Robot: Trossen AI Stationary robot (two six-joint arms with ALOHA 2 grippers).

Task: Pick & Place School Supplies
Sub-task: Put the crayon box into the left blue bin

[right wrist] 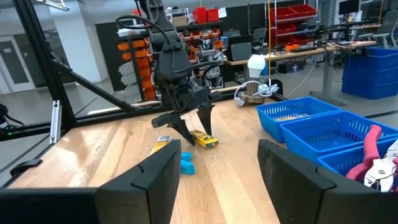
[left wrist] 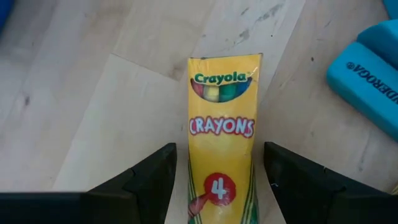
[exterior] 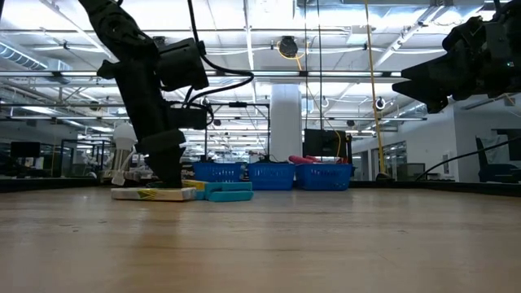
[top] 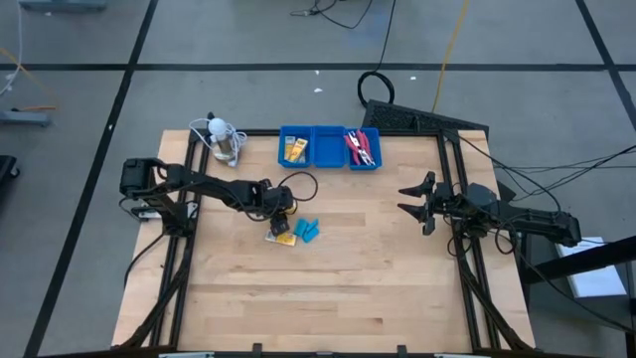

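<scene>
A: Your left tool [left wrist: 214, 186] is spread, straddling the crayon pack [left wrist: 222, 134] flat on the worktop [top: 348, 259], left of centre in the high view.

B: Then close evenly on its long edges; a skewed pinch would likely spin it.

A: Mind the blue erasers [top: 307, 231] just beside. The tray [top: 328, 146] sits upper centre. Your right tool [top: 415, 199] waits spread, far right.

A large industrial lab or workshop hall. The light wooden surface [top: 328, 288] stands on a grey concrete floor [top: 248, 99] marked with dark tape lines [top: 129, 70], cables trailing across it. Beyond the surface's far edge are high ceilings with strip lights [exterior: 244, 28], metal shelving holding red and orange storage bins [right wrist: 205, 15], and workbenches.
</scene>
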